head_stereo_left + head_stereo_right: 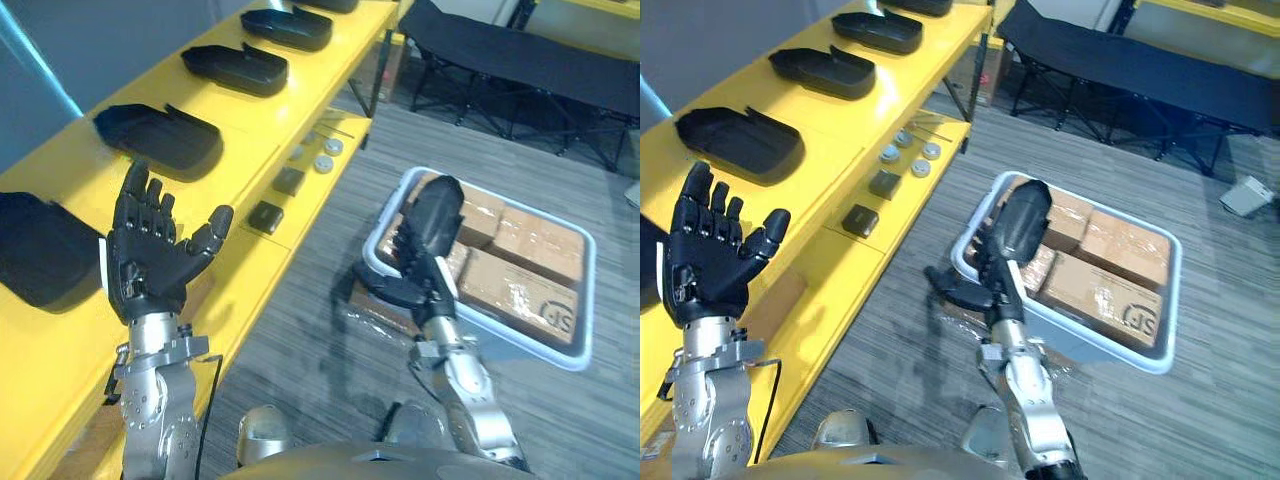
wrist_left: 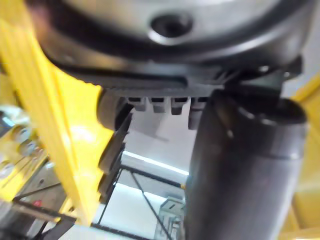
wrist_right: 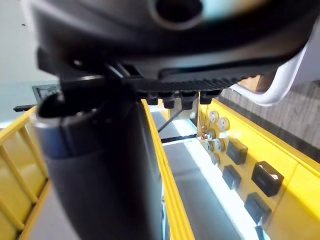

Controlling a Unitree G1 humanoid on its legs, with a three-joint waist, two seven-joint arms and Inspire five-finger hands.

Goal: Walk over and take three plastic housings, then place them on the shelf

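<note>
Left hand point(image 1: 150, 265) at 8 o'clock, fingers spread, by the yellow shelf point(image 1: 60, 350). The left eye view shows the nearest black plastic housing point(image 1: 40, 255) just beside it, with more housings point(image 1: 160, 140) lined toward 12. Right hand point(image 1: 420, 262) at 3 o'clock, fingers straight and together, before a white bin point(image 1: 1100, 348) of printed cartons point(image 1: 520, 285).

Bright, even light — pale sheen on the yellow shelf point(image 1: 255, 125).
</note>
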